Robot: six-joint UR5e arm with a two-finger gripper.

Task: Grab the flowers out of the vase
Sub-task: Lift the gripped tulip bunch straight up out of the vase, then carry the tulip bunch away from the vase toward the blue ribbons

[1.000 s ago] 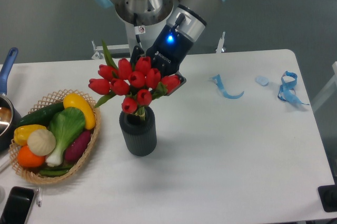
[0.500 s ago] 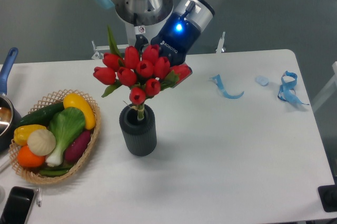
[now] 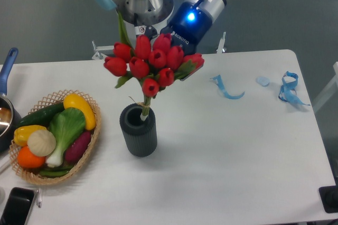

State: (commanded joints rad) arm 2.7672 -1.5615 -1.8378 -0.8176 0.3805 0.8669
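You see the vase (image 3: 138,136) standing on the bench (image 3: 227,151), left of the middle. The tulips (image 3: 150,65) sit above it, and only their stem ends reach into its mouth. The pincer (image 3: 179,61) is behind the tulips. The wicker basket (image 3: 84,153) lies left of the vase. The ribbon scraps (image 3: 288,88) lie far right, near the back.

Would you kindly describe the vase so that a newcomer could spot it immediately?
On the white table, look just right of the wicker basket of vegetables. The vase is the small dark grey ribbed cylinder, with the stems of the red flowers still dipping into its mouth.
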